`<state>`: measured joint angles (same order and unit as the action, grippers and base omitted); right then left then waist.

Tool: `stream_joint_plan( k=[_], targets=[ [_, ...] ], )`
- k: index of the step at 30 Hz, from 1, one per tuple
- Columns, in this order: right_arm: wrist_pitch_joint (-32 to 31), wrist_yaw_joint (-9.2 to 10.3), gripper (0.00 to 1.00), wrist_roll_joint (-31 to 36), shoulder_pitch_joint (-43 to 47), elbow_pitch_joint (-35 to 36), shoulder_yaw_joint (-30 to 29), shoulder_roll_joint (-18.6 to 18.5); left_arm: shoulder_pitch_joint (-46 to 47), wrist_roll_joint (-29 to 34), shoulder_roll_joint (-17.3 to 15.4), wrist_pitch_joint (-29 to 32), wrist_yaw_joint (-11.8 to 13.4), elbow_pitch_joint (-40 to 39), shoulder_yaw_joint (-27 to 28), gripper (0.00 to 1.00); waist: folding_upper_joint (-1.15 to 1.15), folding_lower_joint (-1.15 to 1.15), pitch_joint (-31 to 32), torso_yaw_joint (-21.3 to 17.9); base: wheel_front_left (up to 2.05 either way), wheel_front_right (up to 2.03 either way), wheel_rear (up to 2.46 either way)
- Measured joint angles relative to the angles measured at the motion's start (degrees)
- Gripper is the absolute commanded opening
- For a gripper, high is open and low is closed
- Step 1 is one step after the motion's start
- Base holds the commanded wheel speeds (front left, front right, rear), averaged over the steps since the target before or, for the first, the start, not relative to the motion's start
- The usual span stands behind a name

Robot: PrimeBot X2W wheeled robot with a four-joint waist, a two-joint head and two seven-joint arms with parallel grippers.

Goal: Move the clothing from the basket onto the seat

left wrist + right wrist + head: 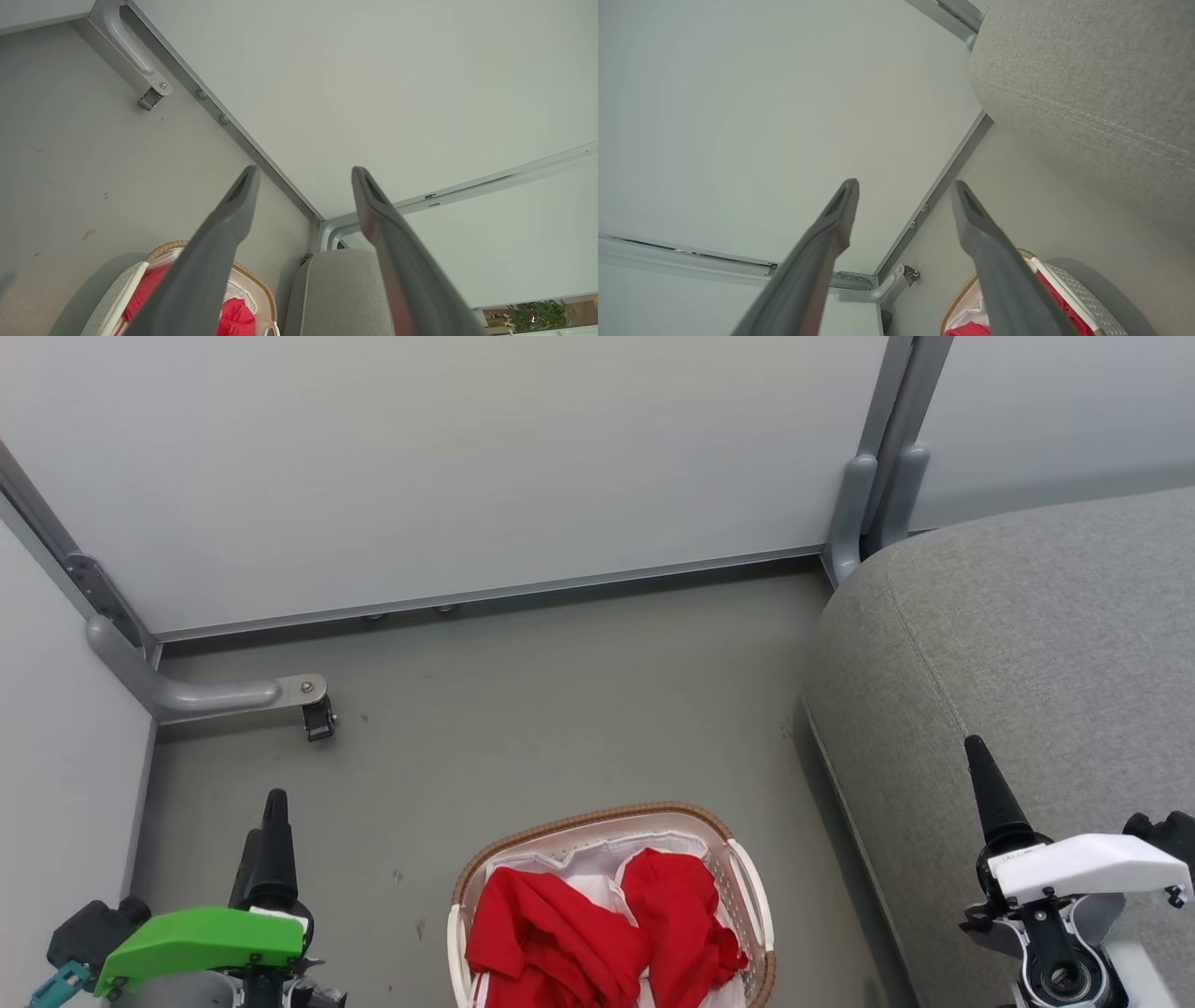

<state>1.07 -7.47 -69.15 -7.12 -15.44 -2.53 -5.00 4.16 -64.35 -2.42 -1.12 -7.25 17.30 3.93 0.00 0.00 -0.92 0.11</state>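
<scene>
My left hand has its fingers spread wide with nothing between them. It hangs over the floor, left of the basket. My right hand is spread just as wide and also empty, and in the head view it sits in front of the seat. The clothing lies bunched in the basket in two red heaps on a white liner, with none of it on the seat. The basket stands on the floor between my two hands, near the seat's left edge but apart from it. Pale wall panels close off the floor behind.
</scene>
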Motion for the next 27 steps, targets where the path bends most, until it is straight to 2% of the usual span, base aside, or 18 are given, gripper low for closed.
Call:
stream_joint_plan(
  k=[12, 27],
  targets=[
    [2.5, 0.0, 1.0, 15.0, 0.13, 0.27, 0.4, 0.75, -0.05, 14.18, -0.01, -2.48, 0.77, 0.3, -1.21, 1.0, 0.0, 0.0, -0.02, 0.01, 0.0, 0.0, 0.0],
    [5.11, 0.0, 1.0, 28.69, 1.25, -0.15, 2.27, 0.48, -1.26, 26.61, -0.05, -5.1, 2.45, 1.65, -3.56, 1.0, 0.0, 0.0, 0.38, 0.18, 0.0, 0.0, 0.0]
  ],
)
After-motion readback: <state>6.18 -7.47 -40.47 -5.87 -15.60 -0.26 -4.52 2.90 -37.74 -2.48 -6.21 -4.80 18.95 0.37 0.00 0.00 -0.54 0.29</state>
